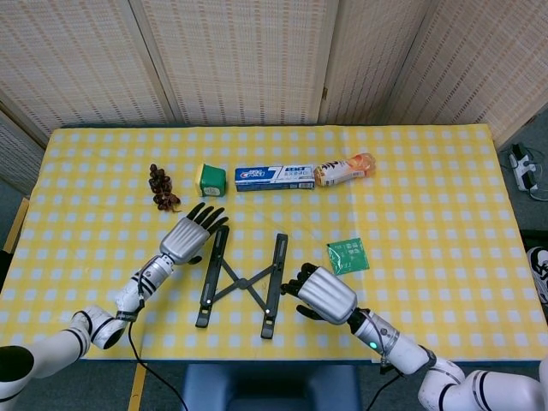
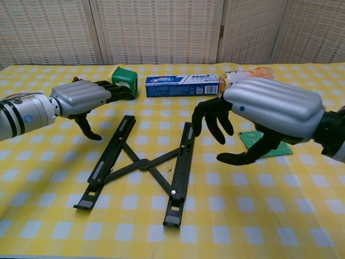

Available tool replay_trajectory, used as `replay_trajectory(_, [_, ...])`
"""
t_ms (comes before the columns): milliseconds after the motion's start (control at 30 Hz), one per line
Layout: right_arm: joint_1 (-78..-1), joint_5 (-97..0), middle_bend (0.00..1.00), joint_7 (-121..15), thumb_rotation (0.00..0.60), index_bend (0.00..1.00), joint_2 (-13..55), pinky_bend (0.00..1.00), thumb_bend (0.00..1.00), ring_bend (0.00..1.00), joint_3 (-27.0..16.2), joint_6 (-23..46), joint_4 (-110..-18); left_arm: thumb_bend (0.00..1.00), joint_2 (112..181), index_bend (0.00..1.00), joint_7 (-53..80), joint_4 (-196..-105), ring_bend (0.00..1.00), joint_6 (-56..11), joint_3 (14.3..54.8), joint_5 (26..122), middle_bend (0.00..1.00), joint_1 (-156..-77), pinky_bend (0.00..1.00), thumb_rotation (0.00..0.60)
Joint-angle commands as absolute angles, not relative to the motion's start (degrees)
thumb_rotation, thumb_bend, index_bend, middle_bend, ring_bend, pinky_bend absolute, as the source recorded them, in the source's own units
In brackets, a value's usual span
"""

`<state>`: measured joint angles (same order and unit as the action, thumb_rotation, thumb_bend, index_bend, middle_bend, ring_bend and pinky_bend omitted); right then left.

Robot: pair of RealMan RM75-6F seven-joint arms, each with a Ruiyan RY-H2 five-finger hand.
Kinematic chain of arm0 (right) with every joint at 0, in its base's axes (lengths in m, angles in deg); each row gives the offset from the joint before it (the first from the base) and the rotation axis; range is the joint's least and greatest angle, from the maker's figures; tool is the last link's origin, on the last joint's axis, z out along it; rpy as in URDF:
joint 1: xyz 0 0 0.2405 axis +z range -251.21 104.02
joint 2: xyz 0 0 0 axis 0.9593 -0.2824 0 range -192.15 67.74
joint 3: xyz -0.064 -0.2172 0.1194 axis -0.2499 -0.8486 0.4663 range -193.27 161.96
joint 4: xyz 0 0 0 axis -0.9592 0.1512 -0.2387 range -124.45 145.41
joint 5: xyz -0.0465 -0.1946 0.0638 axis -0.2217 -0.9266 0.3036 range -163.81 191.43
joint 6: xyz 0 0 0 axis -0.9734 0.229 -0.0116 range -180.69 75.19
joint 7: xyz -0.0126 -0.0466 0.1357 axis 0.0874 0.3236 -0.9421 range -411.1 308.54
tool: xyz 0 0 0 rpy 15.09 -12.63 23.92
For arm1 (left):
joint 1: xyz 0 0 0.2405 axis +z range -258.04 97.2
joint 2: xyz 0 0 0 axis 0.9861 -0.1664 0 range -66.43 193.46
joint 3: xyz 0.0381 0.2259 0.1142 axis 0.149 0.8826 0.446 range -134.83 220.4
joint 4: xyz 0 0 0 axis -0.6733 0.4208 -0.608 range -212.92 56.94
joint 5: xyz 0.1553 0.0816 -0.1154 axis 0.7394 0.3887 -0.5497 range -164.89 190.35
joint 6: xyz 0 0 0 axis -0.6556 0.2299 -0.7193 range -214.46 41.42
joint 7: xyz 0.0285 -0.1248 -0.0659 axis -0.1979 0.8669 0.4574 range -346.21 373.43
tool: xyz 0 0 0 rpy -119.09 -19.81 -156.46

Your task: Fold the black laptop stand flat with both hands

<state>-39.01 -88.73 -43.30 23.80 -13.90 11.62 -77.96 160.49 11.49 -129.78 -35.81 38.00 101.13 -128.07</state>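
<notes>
**Both hands flank the open stand, neither gripping it**

Fingers (image 1: 208, 214) of the left hand (image 1: 187, 237) are spread and stretched forward, empty, just beside the far end of the stand's left rail; in the chest view they hover above the table (image 1: 445, 197), not clearly touching the rail. The black laptop stand (image 1: 242, 281) lies open between the two hands, its two long rails running near-to-far and slightly splayed, joined by crossed links at the middle. The right hand (image 1: 324, 294) sits just outside the right rail, near its middle, fingers curled downward and apart, holding nothing; contact with the rail cannot be told. Judging by this, folding calls for pushing the rails toward each other across their long axes. Room is open inward; a green packet (image 1: 348, 255) lies near the right hand, and the boxes and grapes (image 1: 161, 187) stand well behind.
</notes>
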Motion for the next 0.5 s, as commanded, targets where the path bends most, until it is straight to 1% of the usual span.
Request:
replay_trajectory(33, [-38.8,-88.7,0.65,-41.6,0.600,0.45,26.0,0.45,0.32,0.62,-14.3,11.7,-75.2,0.19,162.3,0.00,12.8,-127.6,0.00,-35.9,38.3,101.2,0.00,-128.9,0.00,0.600])
replay_trajectory(133, [-39.0,-88.9,0.66,-40.5,0.600,0.47,28.0,0.51,0.32,0.64,-14.5,12.8,-72.3,0.19,163.3,0.00,13.7,-126.4,0.00,-36.0,38.4,101.0,0.00,-129.1,0.00,0.600])
replay_trajectory(233, [-39.4,-88.3,0.66,-39.4,0.600,0.47,30.4,0.54,0.32,0.64,-14.6,13.2,-69.3,0.19,164.2,0.00,15.0,-125.5,0.00,-35.6,38.6,101.0,0.00,-129.4,0.00,0.600])
replay_trajectory(500, [-39.3,-86.7,0.66,-39.3,0.600,0.47,35.1,0.56,0.32,0.64,-15.1,12.7,-63.0,0.19,164.7,0.00,15.9,-125.3,0.00,-35.4,39.2,100.7,0.00,-129.4,0.00,0.600])
